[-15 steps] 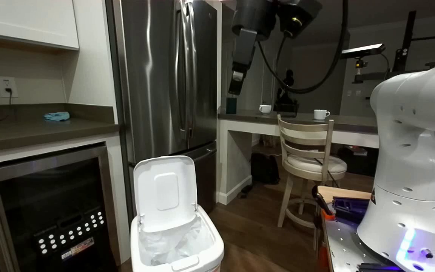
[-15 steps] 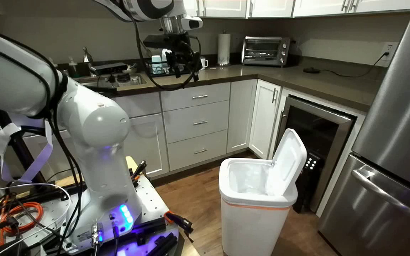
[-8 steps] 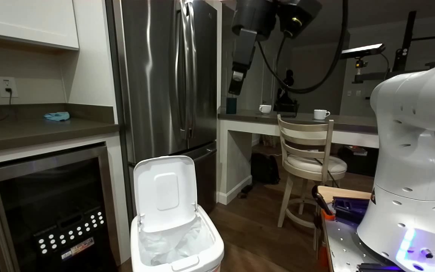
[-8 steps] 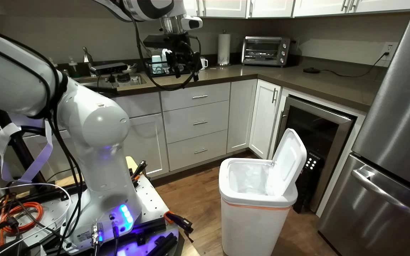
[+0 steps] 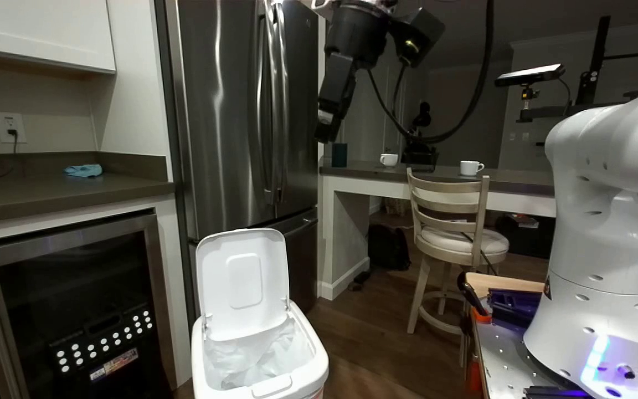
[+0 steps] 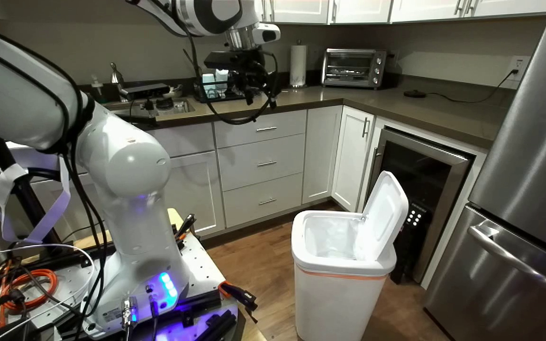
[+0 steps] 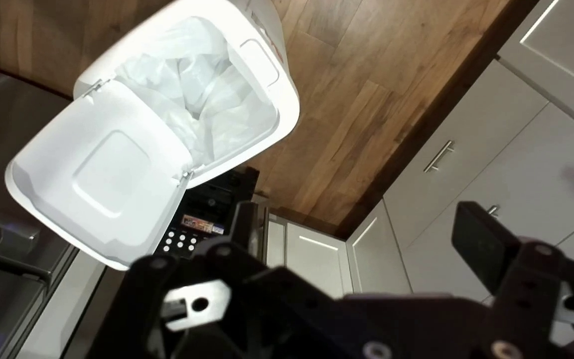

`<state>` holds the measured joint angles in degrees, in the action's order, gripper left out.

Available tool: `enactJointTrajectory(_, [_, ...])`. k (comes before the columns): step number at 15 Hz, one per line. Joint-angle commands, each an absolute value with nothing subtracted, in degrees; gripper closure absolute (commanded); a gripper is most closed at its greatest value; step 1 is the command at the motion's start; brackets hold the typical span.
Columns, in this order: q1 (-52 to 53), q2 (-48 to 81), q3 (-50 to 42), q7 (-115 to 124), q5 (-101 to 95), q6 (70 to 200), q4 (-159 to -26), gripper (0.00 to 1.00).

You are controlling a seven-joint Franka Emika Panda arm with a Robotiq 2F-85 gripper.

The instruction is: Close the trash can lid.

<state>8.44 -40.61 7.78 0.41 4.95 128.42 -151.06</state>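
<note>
The white trash can (image 5: 314,368) stands on the floor with a clear liner inside; it also shows in an exterior view (image 6: 334,303) and the wrist view (image 7: 287,107). Its white lid (image 5: 244,282) stands open, tilted up and back from the rear hinge, with the recessed panel showing; it also shows in an exterior view (image 6: 386,218) and the wrist view (image 7: 112,174). My gripper (image 7: 359,219) is open and empty, its fingers wide apart. In both exterior views the gripper (image 6: 261,101) hangs high above the bin, apart from bin and lid.
The steel fridge (image 5: 230,122) stands behind the lid. A black-fronted appliance (image 6: 424,184) and a dark box with white dots (image 5: 103,343) are beside the bin. White drawers (image 6: 261,163) and a wooden chair (image 5: 452,221) stand nearby. A cable loop (image 6: 240,121) hangs from the wrist.
The arm stays still until half a second ago, then the gripper shifts toward the bin's side and slightly lower. The bin and lid have not moved.
</note>
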Motion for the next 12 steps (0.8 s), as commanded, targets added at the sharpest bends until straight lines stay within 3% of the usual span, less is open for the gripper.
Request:
enactJointTrajectory(1, [5.33, -30.85, 7.53, 1.32, 2.28, 137.48, -147.79, 0.0])
enactJointTrajectory(7, [-1.87, -10.83, 7.93, 6.09, -6.75, 150.58, -136.06, 0.0])
enactJointTrajectory(12, [-3.38, 4.02, 5.56, 15.75, -18.2, 149.91, -120.96, 0.0])
